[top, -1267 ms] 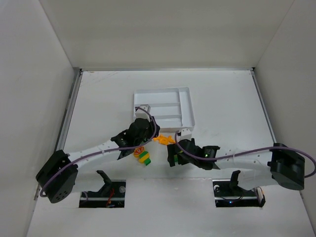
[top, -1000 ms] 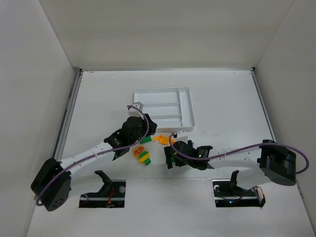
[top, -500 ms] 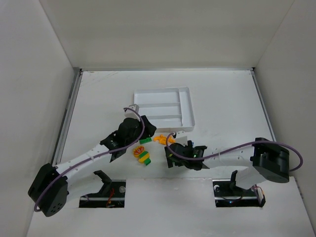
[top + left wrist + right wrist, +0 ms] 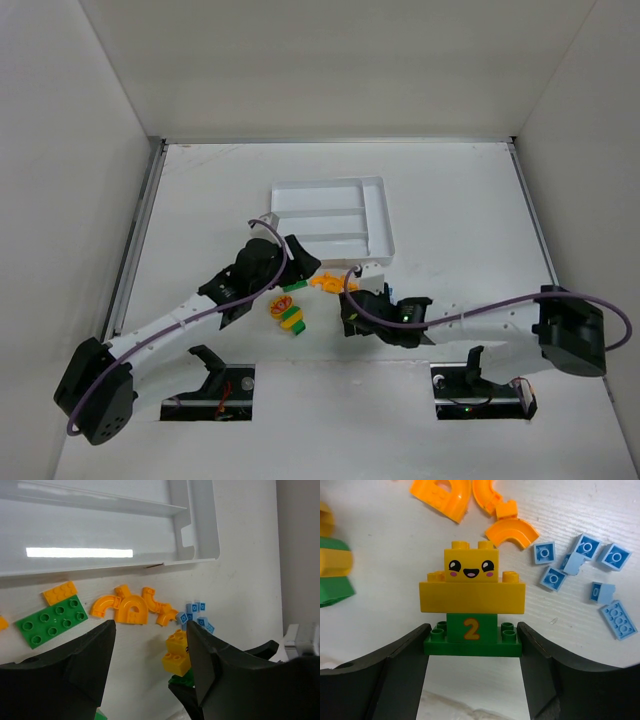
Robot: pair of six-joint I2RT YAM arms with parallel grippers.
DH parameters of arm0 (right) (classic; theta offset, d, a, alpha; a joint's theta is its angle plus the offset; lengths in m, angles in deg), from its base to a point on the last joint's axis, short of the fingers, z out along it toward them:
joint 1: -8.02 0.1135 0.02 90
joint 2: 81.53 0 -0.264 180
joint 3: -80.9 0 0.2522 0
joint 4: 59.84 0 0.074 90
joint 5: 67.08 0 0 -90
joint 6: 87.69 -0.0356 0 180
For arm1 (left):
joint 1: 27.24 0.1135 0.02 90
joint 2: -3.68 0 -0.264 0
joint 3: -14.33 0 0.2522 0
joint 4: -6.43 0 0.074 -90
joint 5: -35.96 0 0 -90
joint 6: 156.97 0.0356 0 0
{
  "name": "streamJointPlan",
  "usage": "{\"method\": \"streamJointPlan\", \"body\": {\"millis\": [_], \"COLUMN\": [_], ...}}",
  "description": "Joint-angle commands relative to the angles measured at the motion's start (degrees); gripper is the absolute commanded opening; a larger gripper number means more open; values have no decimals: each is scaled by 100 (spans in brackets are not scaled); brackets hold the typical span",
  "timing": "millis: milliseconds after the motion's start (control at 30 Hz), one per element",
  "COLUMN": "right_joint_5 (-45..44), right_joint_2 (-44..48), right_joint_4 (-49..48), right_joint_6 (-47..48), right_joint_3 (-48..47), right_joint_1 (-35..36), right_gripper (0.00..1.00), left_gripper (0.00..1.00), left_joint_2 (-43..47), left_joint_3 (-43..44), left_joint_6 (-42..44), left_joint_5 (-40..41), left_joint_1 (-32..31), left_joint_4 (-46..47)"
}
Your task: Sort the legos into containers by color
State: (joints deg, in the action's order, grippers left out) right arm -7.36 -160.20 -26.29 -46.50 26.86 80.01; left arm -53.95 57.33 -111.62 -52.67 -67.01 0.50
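Observation:
My right gripper is shut on the green base plate of a lego stack: a green "2" brick, a long yellow brick and a yellow smiley brick. That stack also appears in the left wrist view. My left gripper hangs open above bare table with nothing between its fingers. Ahead of it lie a flat green lego, an orange brick, orange curved legos and tiny pale blue legos. The white compartment tray sits just behind, and its sections appear empty.
Another yellow and green stack with a red-ringed piece lies near the front between the arms. The orange curved pieces and pale blue bricks lie close around the held stack. White walls enclose the table.
The right gripper's jaws have closed in onto the stack's green base. My left gripper has opened wider and drawn back a little to the left, where the flat green lego now lies uncovered.

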Motion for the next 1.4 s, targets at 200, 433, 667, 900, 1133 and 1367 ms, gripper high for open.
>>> {"method": "streamJointPlan", "body": {"millis": [200, 433, 667, 900, 1133, 1367], "right_joint_5": [485, 1876, 2237, 2246, 2281, 2307], "right_joint_2": [1599, 1768, 1390, 1267, 1197, 1214], "right_joint_4": [-1404, -2418, -2682, -2744, -2744, -2744], "right_joint_6": [1505, 1893, 2060, 2113, 2192, 2210], "right_joint_3": [300, 433, 231, 160, 151, 186], "right_joint_1": [-293, -901, -980, -1015, -1068, -1165], "right_gripper": [56, 56, 56, 56, 56, 55], "left_gripper": [62, 68, 69, 64, 58, 43], "left_joint_2": [322, 735, 551, 261, 15, -126], "left_joint_3": [48, -155, -164, -207, -173, -164], "left_joint_6": [-729, -1152, -1301, -1301, -1240, -1248], "left_joint_5": [-1129, -1612, -2026, -2053, -2044, -2044], "left_joint_1": [184, 255, 211, 185, 62, -18], "left_joint_4": [385, 754, 763, 754, 833, 983]}}
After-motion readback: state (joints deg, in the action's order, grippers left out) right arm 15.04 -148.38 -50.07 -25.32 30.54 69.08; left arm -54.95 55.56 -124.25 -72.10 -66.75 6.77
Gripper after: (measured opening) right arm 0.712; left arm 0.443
